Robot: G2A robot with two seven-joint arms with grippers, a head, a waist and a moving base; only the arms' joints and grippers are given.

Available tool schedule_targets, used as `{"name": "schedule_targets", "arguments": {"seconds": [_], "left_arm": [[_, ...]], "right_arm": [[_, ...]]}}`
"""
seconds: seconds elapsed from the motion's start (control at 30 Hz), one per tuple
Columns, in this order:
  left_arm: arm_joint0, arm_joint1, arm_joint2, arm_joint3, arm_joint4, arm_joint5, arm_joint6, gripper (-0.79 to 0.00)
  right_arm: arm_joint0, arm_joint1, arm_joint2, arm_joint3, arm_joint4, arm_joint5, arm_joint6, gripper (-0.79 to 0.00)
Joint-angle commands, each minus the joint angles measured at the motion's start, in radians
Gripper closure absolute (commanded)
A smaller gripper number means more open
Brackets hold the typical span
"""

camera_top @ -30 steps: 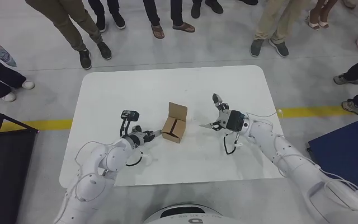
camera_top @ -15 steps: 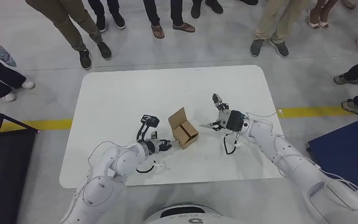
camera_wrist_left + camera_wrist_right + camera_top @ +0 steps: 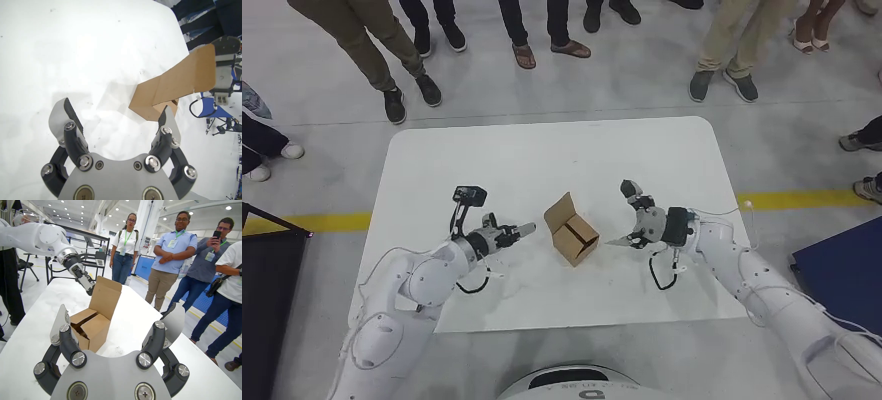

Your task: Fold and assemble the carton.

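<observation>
I am holding my left gripper [image 3: 527, 230] and right gripper [image 3: 622, 215] spread and empty either side of the carton [image 3: 574, 236], which is sitting mid-way across the table [image 3: 492, 160] with its lid flap [image 3: 105, 296] standing up, and I am reckoning the next move calls for pushing that flap down and tucking it in.

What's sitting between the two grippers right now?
The cardboard carton, lid flap raised, sits between the left gripper and right gripper; the top view shows this.

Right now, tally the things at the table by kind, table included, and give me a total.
Carton: 1
Grippers: 2, the left gripper and the right gripper, both open
Table: 1
Total: 4
</observation>
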State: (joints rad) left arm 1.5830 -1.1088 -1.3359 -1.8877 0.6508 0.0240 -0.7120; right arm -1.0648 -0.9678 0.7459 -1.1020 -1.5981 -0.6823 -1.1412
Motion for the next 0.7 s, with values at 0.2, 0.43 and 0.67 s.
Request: {"name": "schedule_targets", "arguments": {"seconds": [0.2,0.43,0.67], "left_arm": [[-0.123,-0.015,0.111,0.120,0.119,0.018,0.030,-0.785],[-0.199,-0.034,0.192,0.202,0.079,0.017,0.031,-0.785],[-0.164,-0.024,0.136,0.178,0.067,0.006,0.032,-0.785]], "right_arm": [[0.035,-0.040,-0.069,0.042,0.024,-0.090,0.220,-0.785],[0.084,-0.082,-0.094,0.156,0.068,-0.056,0.290,-0.785],[0.141,-0.126,-0.109,0.215,0.108,-0.006,0.335,-0.785]]}}
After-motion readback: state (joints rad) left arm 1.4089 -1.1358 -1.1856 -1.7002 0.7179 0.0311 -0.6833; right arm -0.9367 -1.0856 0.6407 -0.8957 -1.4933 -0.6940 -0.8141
